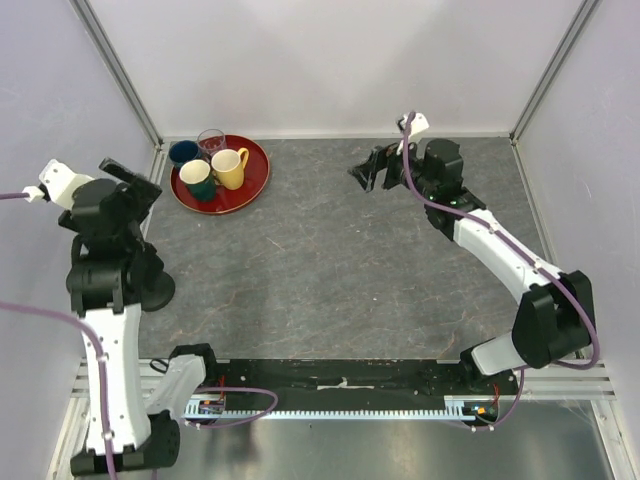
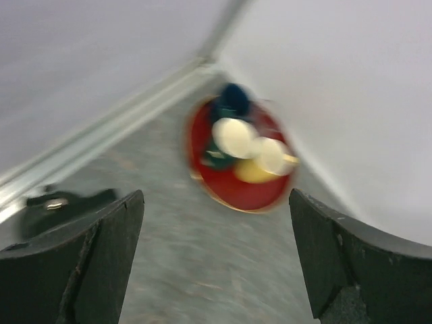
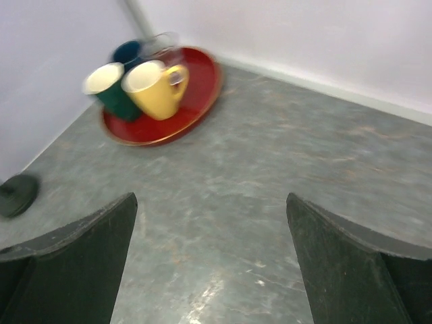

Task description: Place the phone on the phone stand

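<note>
The phone stand point(image 1: 163, 292) shows as a round, matte black disc on the grey, stone-veined table point(image 1: 350, 270) at the left edge, half hidden by the left arm. The phone cannot be made out for certain: there is only a blurred flat black shape point(image 2: 81, 202) with a metallic glint beside the left rail. The left gripper point(image 2: 216, 196) and right gripper point(image 3: 210, 199) both have their blunt black fingers spread wide around nothing, and a glossy round red tray point(image 1: 248, 196) of mugs sits far left.

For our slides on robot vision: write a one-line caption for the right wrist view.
Open fingers frame a grey table, with a red tray of mugs in the far corner.
</note>
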Controlling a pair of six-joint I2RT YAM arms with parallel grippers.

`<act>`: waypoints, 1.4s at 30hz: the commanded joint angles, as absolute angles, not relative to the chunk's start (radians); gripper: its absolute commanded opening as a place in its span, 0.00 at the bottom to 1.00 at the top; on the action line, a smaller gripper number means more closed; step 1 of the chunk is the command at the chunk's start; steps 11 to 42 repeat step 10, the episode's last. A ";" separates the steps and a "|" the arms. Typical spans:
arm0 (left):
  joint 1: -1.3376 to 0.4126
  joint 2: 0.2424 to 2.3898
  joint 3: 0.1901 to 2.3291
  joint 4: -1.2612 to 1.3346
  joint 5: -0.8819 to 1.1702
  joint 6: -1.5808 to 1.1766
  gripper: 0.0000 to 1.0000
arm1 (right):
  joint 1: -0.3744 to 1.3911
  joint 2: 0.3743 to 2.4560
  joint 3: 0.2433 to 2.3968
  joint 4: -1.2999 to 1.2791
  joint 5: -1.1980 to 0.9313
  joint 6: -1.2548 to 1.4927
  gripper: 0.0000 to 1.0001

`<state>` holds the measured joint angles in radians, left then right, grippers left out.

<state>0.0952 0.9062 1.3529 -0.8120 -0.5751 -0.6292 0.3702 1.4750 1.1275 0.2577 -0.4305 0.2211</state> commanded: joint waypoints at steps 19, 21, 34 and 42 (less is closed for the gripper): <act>0.094 0.818 1.350 -0.005 0.825 -0.880 0.95 | 0.365 0.795 1.316 -0.294 0.349 0.178 0.98; 0.094 0.818 1.350 -0.005 0.825 -0.880 0.95 | 0.365 0.795 1.316 -0.294 0.349 0.178 0.98; 0.094 0.818 1.350 -0.005 0.825 -0.880 0.95 | 0.365 0.795 1.316 -0.294 0.349 0.178 0.98; 0.094 0.818 1.350 -0.005 0.825 -0.880 0.95 | 0.365 0.795 1.316 -0.294 0.349 0.178 0.98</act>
